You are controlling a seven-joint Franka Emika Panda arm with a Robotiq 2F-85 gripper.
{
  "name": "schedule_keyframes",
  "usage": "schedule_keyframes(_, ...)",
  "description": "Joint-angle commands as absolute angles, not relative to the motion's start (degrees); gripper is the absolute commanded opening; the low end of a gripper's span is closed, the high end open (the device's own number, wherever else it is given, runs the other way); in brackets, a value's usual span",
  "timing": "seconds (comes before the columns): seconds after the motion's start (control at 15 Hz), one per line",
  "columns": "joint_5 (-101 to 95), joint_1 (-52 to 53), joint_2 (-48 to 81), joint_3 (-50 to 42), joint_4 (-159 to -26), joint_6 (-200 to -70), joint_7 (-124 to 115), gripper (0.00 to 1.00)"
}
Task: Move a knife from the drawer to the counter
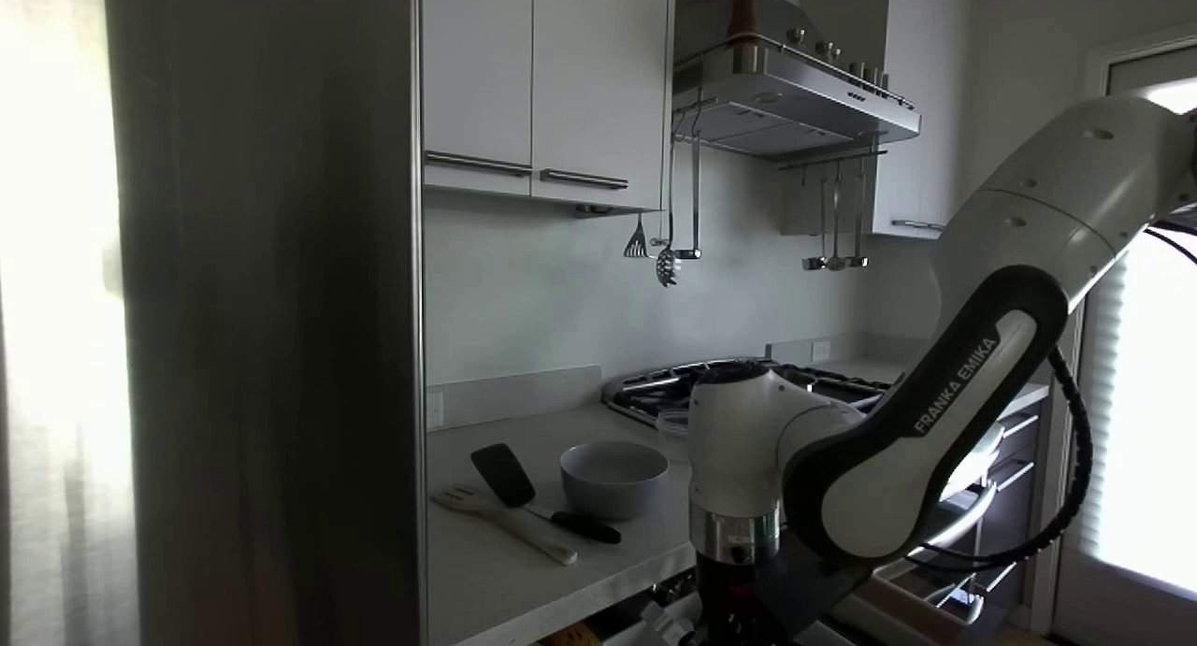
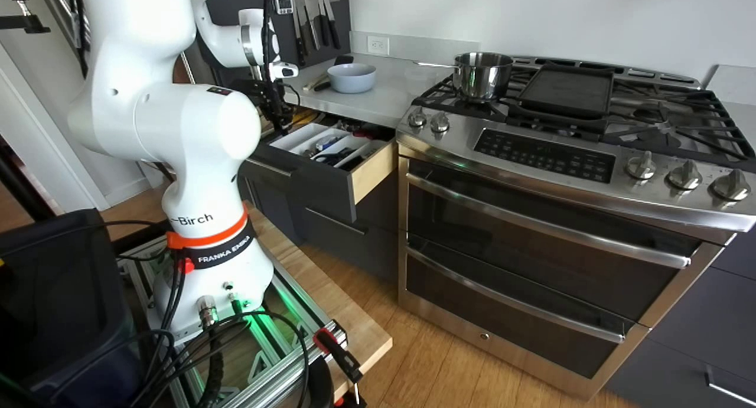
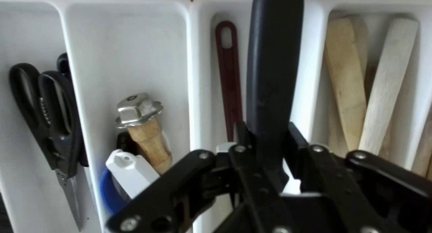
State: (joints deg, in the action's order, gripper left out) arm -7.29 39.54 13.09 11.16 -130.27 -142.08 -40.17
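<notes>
The drawer (image 2: 322, 186) stands open below the counter (image 2: 384, 95), with a dark grey front and a white divided tray inside. The counter also shows in an exterior view (image 1: 496, 595). My gripper (image 2: 281, 126) points down into the drawer's far end; in an exterior view its fingertips are cut off by the bottom edge. In the wrist view my gripper (image 3: 268, 133) has a finger on each side of a black handle (image 3: 275, 64), likely the knife's, and looks shut on it. The handle is close to the camera, above the tray. Its blade is hidden behind the gripper.
The tray holds black scissors (image 3: 50, 115), a dark red handle (image 3: 231, 78), a bottle stopper (image 3: 145, 128) and wooden utensils (image 3: 388, 84). On the counter are a bowl (image 1: 614, 482), a black spatula (image 1: 505, 475) and a wooden fork (image 1: 514, 526). A stove with a pot (image 2: 483, 77) stands beside.
</notes>
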Motion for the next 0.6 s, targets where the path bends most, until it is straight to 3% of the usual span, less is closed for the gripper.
schedule_keyframes(0.0,-4.22,36.0,8.23,14.18,-132.89,-135.09,-36.71,0.07)
schedule_keyframes(0.53,3.68,29.37,3.6,18.57,-132.47,-125.53,-22.68,0.07)
